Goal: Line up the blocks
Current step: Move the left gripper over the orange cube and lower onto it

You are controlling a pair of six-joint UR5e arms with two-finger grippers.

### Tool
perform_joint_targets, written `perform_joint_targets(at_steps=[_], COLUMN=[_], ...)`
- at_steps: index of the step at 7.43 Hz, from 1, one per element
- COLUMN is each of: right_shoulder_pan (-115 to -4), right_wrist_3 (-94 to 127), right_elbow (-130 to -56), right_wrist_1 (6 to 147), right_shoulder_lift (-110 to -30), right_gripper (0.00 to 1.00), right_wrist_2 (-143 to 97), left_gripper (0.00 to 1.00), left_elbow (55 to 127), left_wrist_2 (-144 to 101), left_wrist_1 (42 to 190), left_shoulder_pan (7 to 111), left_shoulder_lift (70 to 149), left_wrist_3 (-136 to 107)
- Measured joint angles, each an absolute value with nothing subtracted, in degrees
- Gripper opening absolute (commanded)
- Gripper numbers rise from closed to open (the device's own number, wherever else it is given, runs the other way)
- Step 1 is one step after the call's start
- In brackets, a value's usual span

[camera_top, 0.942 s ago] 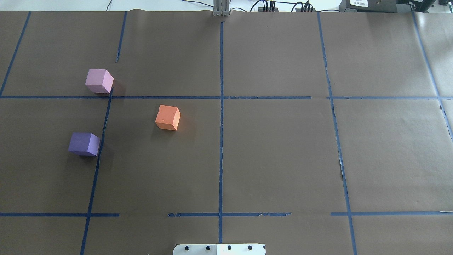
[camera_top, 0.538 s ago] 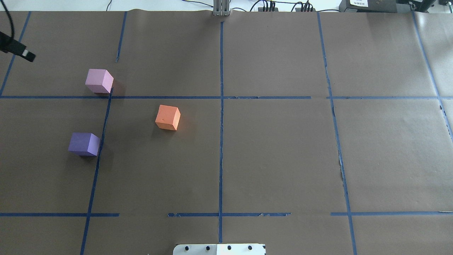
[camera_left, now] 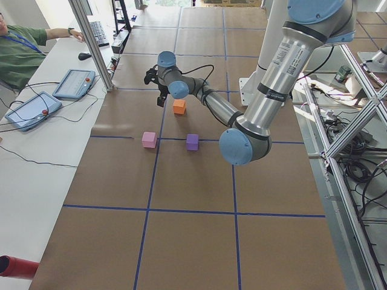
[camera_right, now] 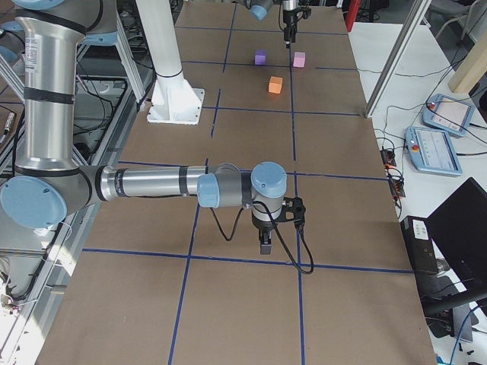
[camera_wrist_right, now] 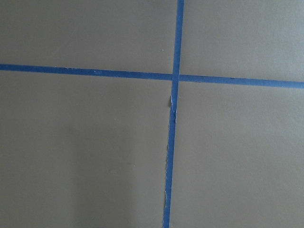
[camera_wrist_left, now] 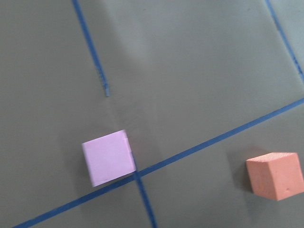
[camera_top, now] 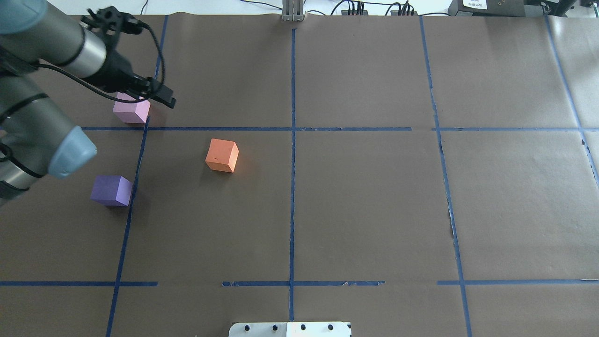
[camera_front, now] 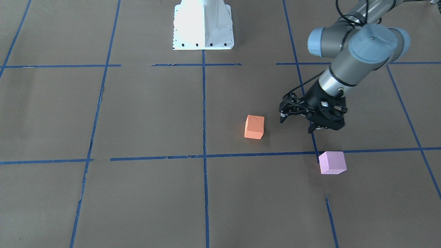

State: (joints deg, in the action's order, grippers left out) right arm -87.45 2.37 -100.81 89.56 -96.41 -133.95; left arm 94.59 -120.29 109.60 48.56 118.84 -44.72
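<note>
The left gripper (camera_front: 296, 124) hung above the bench (camera_top: 374, 210) with its jaws apart and empty, off to the robot's left of the orange block (camera_top: 222, 155) and high up between it and the pink block (camera_top: 132, 110). The right gripper (camera_right: 265, 245) was parked well away from the orange block, and whether its jaws were apart or together I cannot tell. The pink block lay left of and beyond the orange one and the purple block (camera_top: 111, 190) left of and nearer than it, forming a triangle, so the lining-up seemed wholly left to do.

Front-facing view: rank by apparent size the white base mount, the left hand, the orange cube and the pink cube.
1. White metal base mount.
2. Black two-finger left hand.
3. Orange foam cube and light pink foam cube: near alike; the pink one lies nearer the camera, so I leave them unranked.
</note>
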Motion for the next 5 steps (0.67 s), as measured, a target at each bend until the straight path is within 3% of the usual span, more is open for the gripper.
perform_joint_targets(at_steps=[5], right_shoulder_pan=[-87.5], right_wrist_3=[2.4], right_elbow=[-100.8], right_wrist_1=[89.6], right_shoulder_lift=[-96.4], right_gripper=[1.00], right_wrist_2=[-133.9], left_gripper=[1.00], left_elbow=[86.2], left_wrist_2=[-114.1], left_wrist_1=[109.2], left_shoulder_pan=[40.3], left_shoulder_lift=[124.5], left_wrist_3=[-53.6])
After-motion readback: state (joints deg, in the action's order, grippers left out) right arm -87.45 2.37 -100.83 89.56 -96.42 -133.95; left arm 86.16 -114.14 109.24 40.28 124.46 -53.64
